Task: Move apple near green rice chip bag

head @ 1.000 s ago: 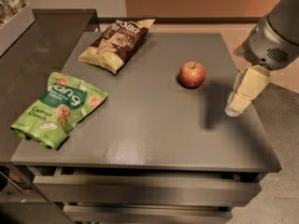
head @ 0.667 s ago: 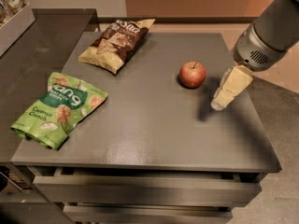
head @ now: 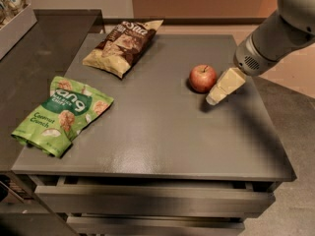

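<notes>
Approaching the apple: grasp not yet made

Item 1, bottom of the frame: drawer fronts (head: 152, 200) are showing beneath the grey table (head: 162, 136).
Item 2, lower left: the green rice chip bag (head: 61, 114) is lying flat at the table's left edge.
Item 3, right of centre: the apple (head: 203, 77) is sitting on the tabletop, well apart from that bag.
Item 4, just beside the apple on its right: the gripper (head: 219, 91) is pointing down and leftward. Whether it is open or closed cannot be told, and it is holding nothing visible.
Item 5, upper centre-left: a brown chip bag (head: 123, 45) is lying uninvolved.
Item 6, upper right: the arm (head: 275, 38) is reaching in.

Judgement: the reach is the step in hand. The next move is calling for the gripper to be straddling the apple before closing, then carrying it toward the lower left.
</notes>
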Controlling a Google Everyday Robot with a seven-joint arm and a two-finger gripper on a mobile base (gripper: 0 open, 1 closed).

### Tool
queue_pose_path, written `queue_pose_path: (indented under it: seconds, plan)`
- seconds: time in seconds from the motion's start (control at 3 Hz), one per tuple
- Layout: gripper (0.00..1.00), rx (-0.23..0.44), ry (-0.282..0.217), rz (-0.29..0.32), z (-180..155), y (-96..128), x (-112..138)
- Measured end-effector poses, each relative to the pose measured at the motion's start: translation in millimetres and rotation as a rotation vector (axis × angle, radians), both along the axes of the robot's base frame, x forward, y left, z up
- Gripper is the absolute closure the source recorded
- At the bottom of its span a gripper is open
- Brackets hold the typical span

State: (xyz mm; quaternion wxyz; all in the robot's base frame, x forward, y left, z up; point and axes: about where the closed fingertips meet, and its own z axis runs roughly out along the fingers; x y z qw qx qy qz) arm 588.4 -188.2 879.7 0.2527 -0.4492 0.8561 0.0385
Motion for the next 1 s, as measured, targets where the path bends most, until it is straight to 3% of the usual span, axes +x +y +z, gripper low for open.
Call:
queue_pose_path:
  seconds: [0.33,1.0]
  plan:
    - [0.0,0.042,-0.009,-0.048,-13,6,19]
    - [0.0,0.116,0.0,-0.085,-22,22,44]
